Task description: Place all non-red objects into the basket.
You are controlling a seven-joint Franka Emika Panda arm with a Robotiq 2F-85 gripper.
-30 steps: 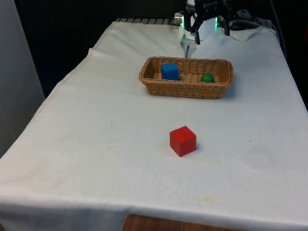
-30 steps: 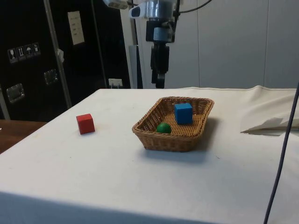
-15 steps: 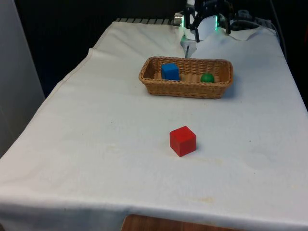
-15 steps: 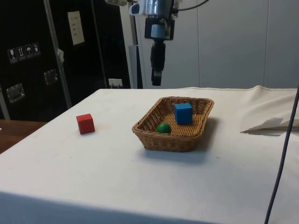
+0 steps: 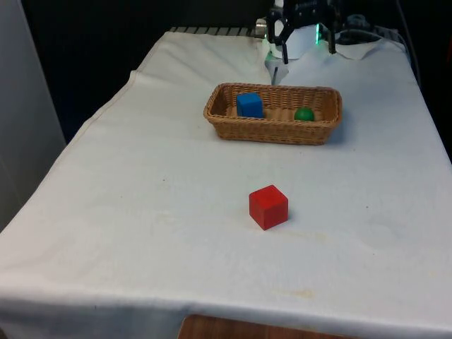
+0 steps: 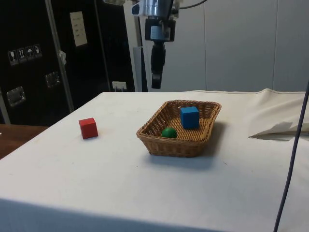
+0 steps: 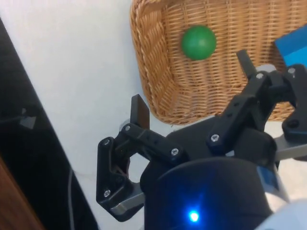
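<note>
The wicker basket (image 5: 272,132) (image 6: 166,145) (image 7: 158,72) stands at the far half of the table. Inside it lie a blue cube (image 5: 249,104) (image 6: 189,117) (image 7: 295,43) and a green ball (image 5: 304,114) (image 6: 169,132) (image 7: 198,42). A red cube (image 5: 268,207) (image 6: 88,128) sits alone on the cloth, nearer the front edge. My gripper (image 5: 306,46) (image 6: 156,86) (image 7: 192,88) hangs high above the basket's near rim, pointing down. It is open and holds nothing.
A raised fold of the white cloth (image 6: 275,128) lies beyond the basket near the robot's base. A dark cable (image 6: 289,169) hangs at the side view's right. The table's left edge (image 5: 85,127) drops off beside a dark gap.
The gripper has risen and drifted a little toward the side view's left, away from the basket. The cubes, the ball and the basket have stayed in place.
</note>
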